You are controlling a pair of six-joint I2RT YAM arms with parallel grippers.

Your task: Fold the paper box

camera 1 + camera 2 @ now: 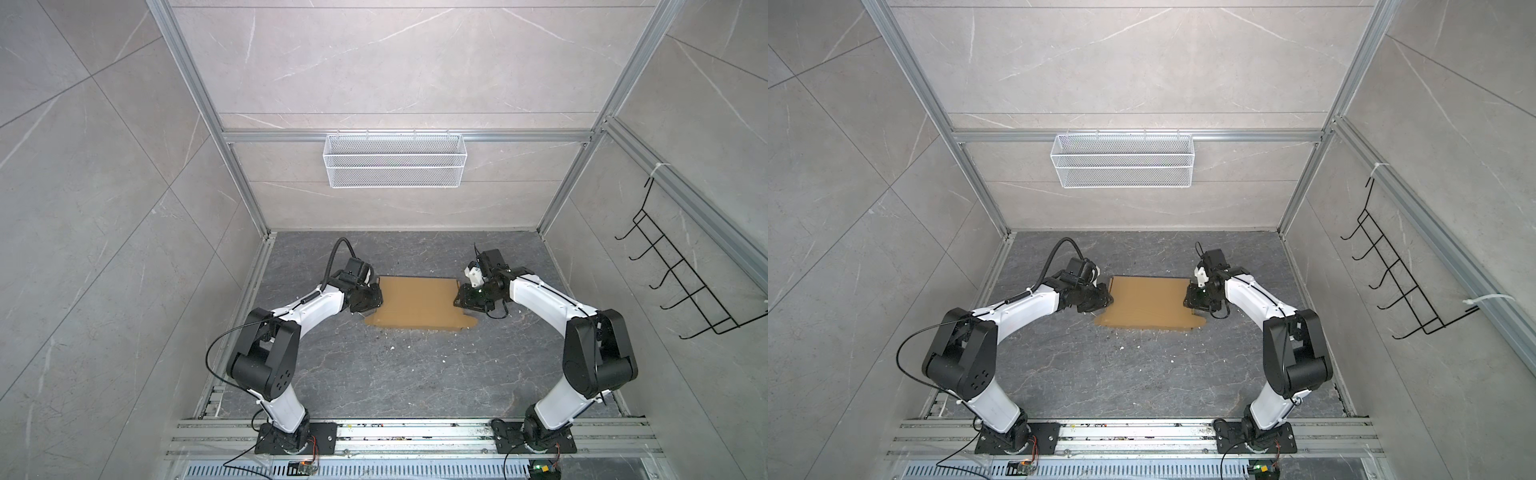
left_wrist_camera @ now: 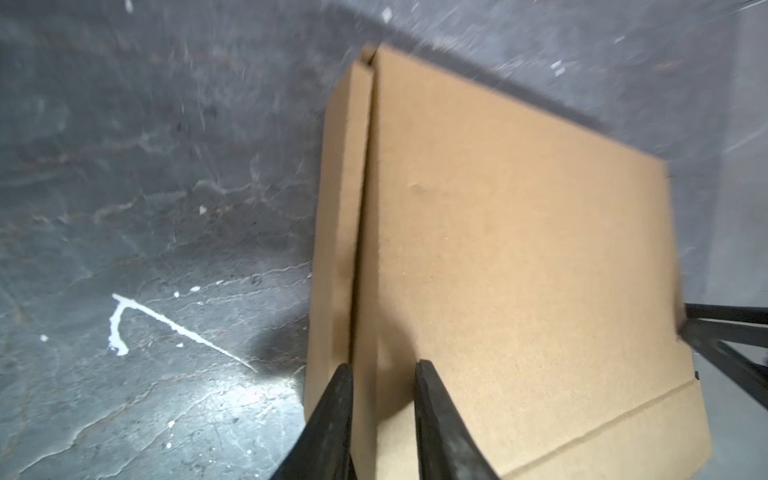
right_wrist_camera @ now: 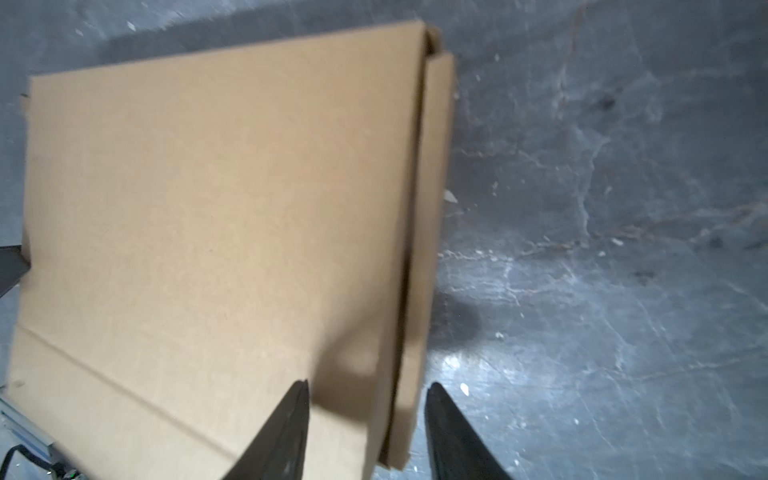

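Plain brown box (image 1: 415,303) lies flat on the desk (image 1: 395,374), open room around it. Left gripper (image 2: 382,368) straddles its left edge, grip unclear; right gripper (image 3: 368,384) stands open astride its right edge.

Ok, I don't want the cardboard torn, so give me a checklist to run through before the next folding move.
1. Paper box rests on the table: ok.
2. Left gripper jaws straddle the box's side fold: ok.
3. Left grip actually closed on cardboard: cannot tell.
4. Right gripper jaws apart, astride the opposite side edge: ok.
5. Box fully folded: not ok; near flap lies spread on the table.
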